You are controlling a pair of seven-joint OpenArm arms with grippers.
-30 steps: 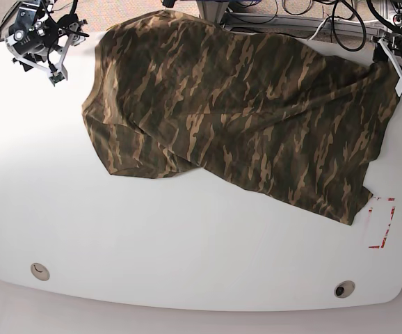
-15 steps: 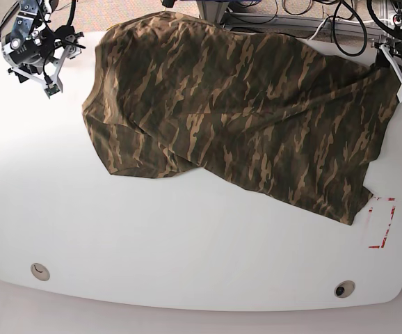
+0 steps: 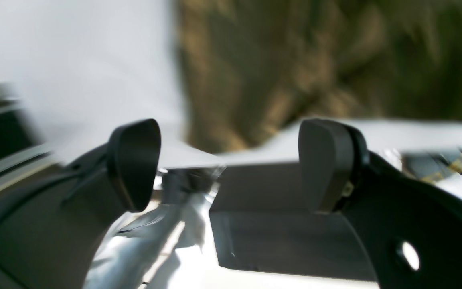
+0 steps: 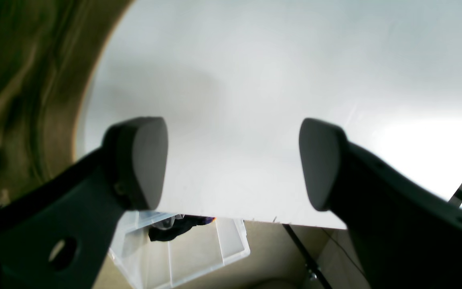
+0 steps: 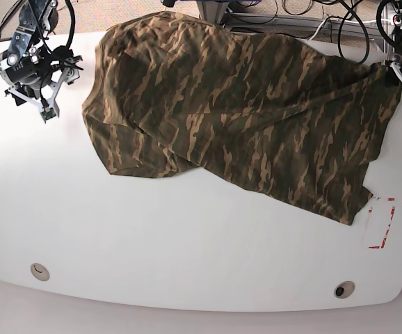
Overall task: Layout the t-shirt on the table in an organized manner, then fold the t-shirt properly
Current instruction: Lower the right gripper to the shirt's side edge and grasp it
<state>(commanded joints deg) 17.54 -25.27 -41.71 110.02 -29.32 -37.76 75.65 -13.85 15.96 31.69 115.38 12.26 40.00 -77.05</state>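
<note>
Two grippers, both with jaws spread wide and nothing between them. The right gripper hangs over bare tabletop beside the shirt's far-left edge; the left gripper sits at the opposite side, by the corner of cloth nearest that arm, though the wrist picture is blurred. The soft camouflage-print cotton t-shirt in green, brown and tan lies spread but skewed across the far half of the large smooth white table, one end at the far-left, the other trailing toward the red tape rectangle. A fold runs under its near edge and one sleeve area looks doubled over, so I'd judge layout as not finished. Handling: light, limp cloth, no stiffness, will drape and drag on the slick surface, and likely slide instead of lifting if pinched shallow. Best hold is probably at hems or corners, pinching a single layer at the edge, both arms pulling apart to tension it flat. Risk: grabbing two layers and dragging the fold along.
</note>
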